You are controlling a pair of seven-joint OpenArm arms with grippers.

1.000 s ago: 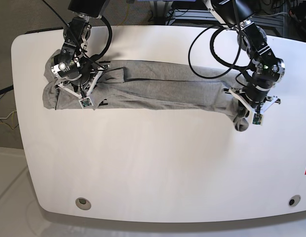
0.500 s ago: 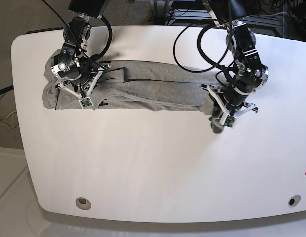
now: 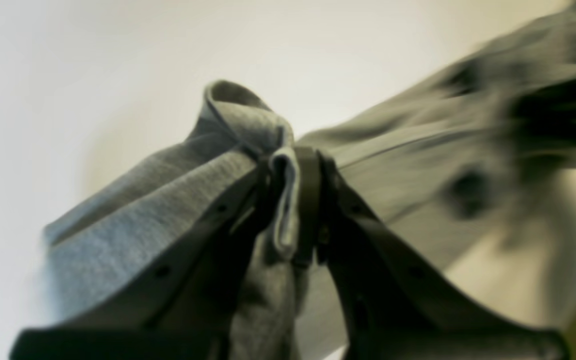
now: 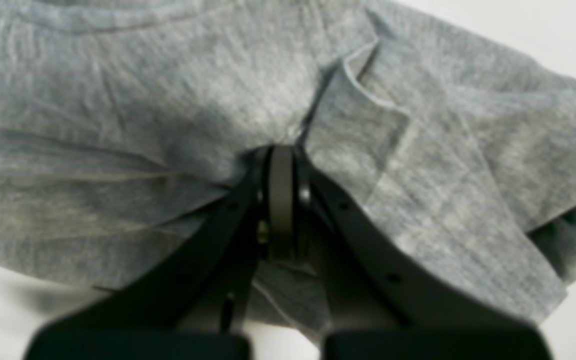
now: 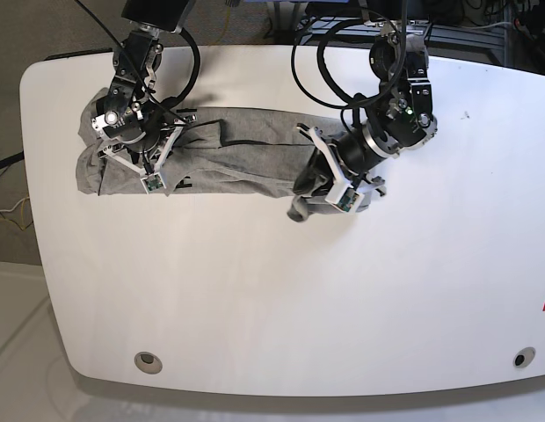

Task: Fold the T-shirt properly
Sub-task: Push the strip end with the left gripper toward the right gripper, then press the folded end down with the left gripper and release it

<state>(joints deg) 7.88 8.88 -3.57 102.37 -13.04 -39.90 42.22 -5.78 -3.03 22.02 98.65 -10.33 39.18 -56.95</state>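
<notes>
The grey T-shirt point(image 5: 246, 154) lies as a long narrow band across the far side of the white table point(image 5: 281, 299). My left gripper point(image 5: 312, 182) is shut on the band's right end and holds it lifted over the middle of the band, with a bunch of cloth hanging below. Close up, the left gripper point(image 3: 295, 200) pinches a folded hem of the T-shirt point(image 3: 143, 215). My right gripper point(image 5: 130, 156) sits on the shirt's left end. Its tips point(image 4: 281, 165) are shut in gathered cloth of the T-shirt point(image 4: 118, 110).
Black cables point(image 5: 330, 61) loop above the left arm at the table's far edge. A round hole point(image 5: 148, 360) and another point(image 5: 519, 358) mark the near corners. Bare table top spreads in front of the shirt.
My left gripper has carried the shirt's right end leftward, from near the table's right side to over the middle of the band. The right arm has not moved.
</notes>
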